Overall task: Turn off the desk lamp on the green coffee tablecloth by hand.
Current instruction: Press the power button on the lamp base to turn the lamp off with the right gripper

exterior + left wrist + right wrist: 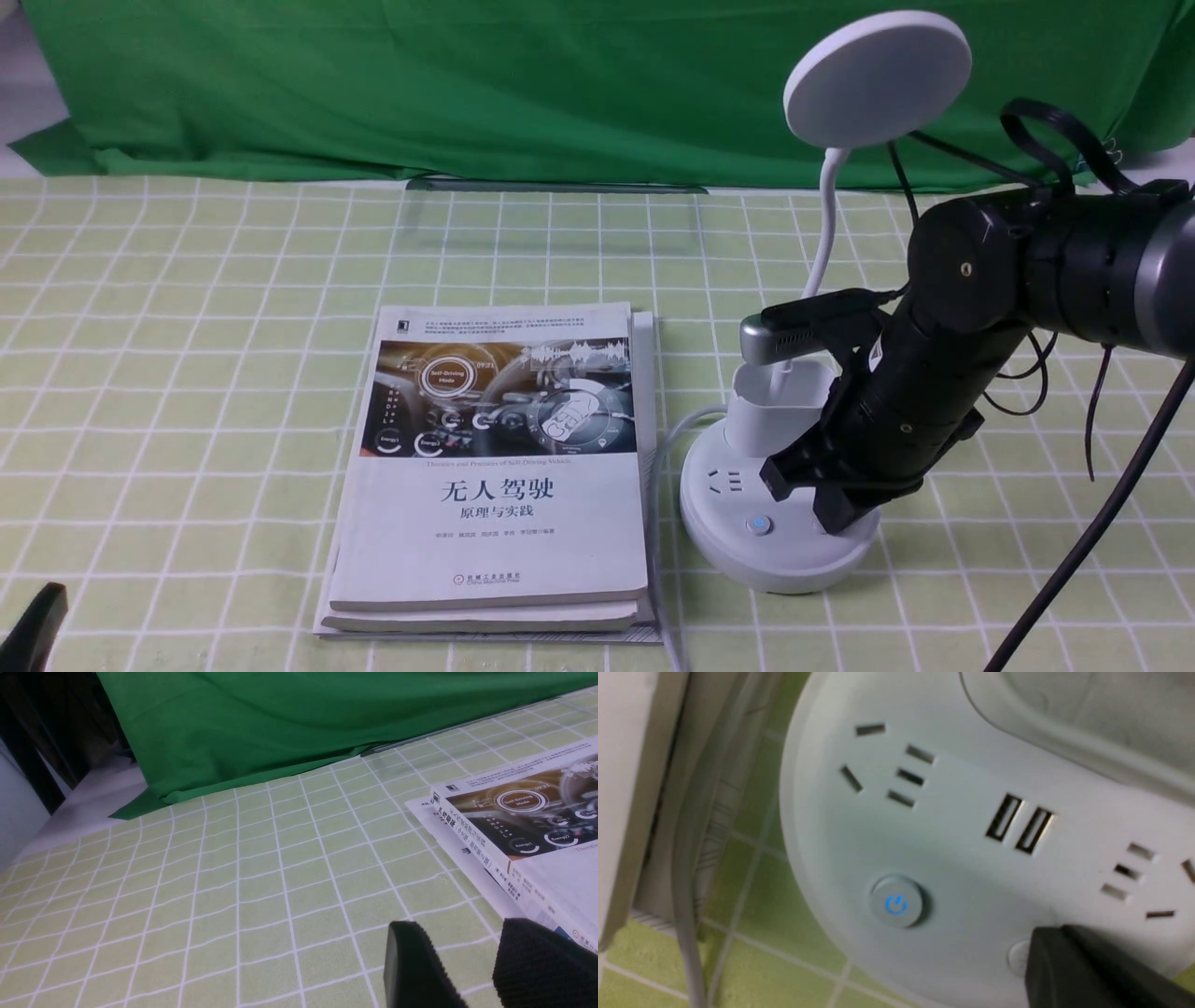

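Shows desk lamp [728, 523] standing on checked tablecloth [187, 373], just right of stacked books [495, 523]. Can't tell if lit: head faces away. Puts right gripper [812, 499] down on lamp base, 1 black finger [1064, 961] hiding most of 2nd button [1017, 954] beside blue-lit power button [896, 903]; can't tell jaws apart or together. Shows left gripper [460, 926] low over cloth, fingers apart, empty, mostly cut off.

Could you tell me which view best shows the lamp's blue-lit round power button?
The right wrist view: the blue-lit round power button appears large. The front view shows it tiny; the left wrist view misses it.
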Motion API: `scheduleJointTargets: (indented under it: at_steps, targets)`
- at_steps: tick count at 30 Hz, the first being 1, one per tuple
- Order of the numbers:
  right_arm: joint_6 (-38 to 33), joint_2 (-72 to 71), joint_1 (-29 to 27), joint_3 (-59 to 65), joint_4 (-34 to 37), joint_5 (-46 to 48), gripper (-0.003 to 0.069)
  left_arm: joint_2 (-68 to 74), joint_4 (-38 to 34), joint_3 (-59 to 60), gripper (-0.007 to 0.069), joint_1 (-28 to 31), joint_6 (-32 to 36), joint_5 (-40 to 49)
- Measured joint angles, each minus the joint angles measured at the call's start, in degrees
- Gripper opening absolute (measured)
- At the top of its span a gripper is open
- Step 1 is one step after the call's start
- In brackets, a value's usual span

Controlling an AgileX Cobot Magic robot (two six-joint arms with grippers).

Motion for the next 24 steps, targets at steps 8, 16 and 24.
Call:
scheduleJointTargets:
  at_steps: [8, 16, 24]
  targets:
    - [0.8, -2.4, 0.2, 0.9, -1.8, -0.2, 0.0047, 0.0, 0.0, 0.0, 0.0243, 0.0, 0.0, 0.0]
    - [1.1, -5.7, 0.9, 1.3, -1.7, -0.7, 0.0047, 0.0, 0.0, 0.0, 0.0243, 0.0, 0.0, 0.0]
    - [1.0, -1.2, 1.0, 0.8, -1.5, -1.4, 0.0047, 0.0, 0.0, 0.0, 0.0243, 0.0, 0.0, 0.0]
